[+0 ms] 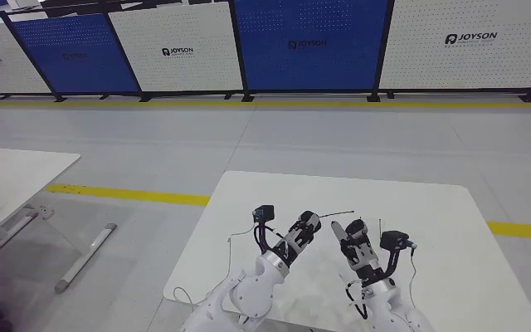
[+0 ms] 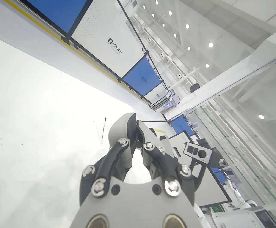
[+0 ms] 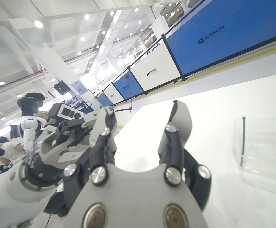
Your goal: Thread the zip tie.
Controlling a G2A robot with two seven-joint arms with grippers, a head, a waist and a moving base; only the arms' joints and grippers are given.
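Zip tie [image 1: 336, 215] pinched in the left fingers [image 2: 118, 129], strap pointing to 3 o'clock; right fingers [image 3: 181, 114] wide, empty; threading apparently not begun.

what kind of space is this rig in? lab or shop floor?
Looks like a big industrial hall, probably a robot test floor: rows of blue and white pegboard partitions, a yellow line painted on the grey floor, and a high ceiling with spotlights.

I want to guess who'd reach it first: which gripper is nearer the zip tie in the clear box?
Right. The right gripper is beside the zip tie; the left gripper is farther, on the right gripper's other side.
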